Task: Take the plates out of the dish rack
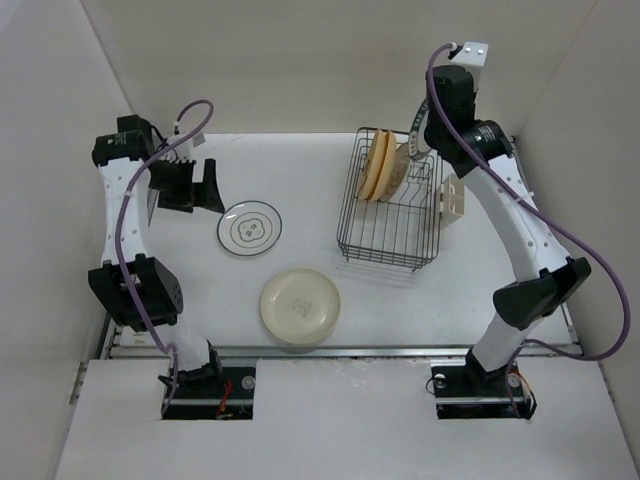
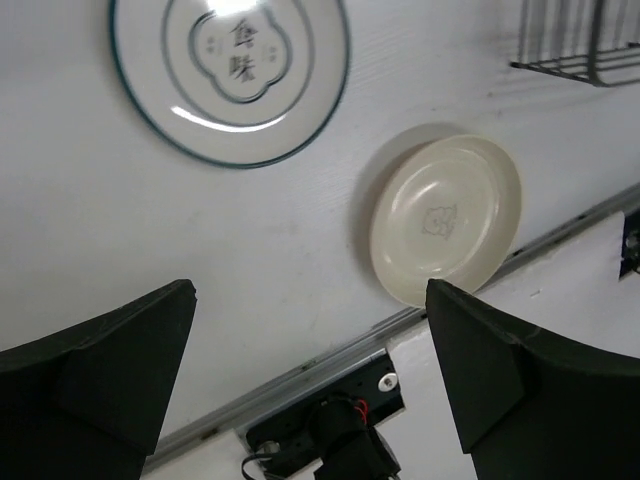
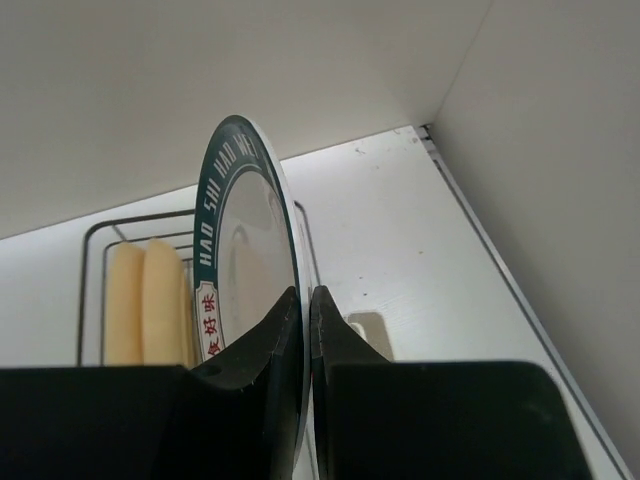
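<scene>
1. Top view: the left gripper (image 1: 197, 188) hangs spread and empty just left of the ringed plate (image 1: 250, 228). That plate lies flat on the table (image 1: 300, 160). A cream plate (image 1: 300, 305) lies flat nearer the arm bases. The right gripper (image 1: 416, 152) is over the far end of the rack (image 1: 390, 240). There, two tan plates (image 1: 375, 165) and a brownish one stand on edge beside the dark-rimmed plate (image 1: 407, 168). A cup holder (image 1: 452, 195) hangs on the rack's right side.
2. Left wrist view: the fingers stand wide apart with nothing between them. The ringed plate and the cream plate lie on the table below. One rack corner shows at upper right.
3. Right wrist view: the right gripper is clenched on the rim of the upright dark-rimmed plate. The tan plates stand behind it in the rack. The plate's lower edge is hidden, so I cannot tell whether it has cleared the rack.
4. Risks, as I judge them:
   - The pinch is narrow and on the rim, so the plate could pivot or slip if swung fast.
   - A low or slanted lift could catch the rack, drag it, or knock the tan plates.
5. Count: six plates in all. Two are on the table, three are in the rack, and one is gripped. There is one rack and one cup holder.
</scene>
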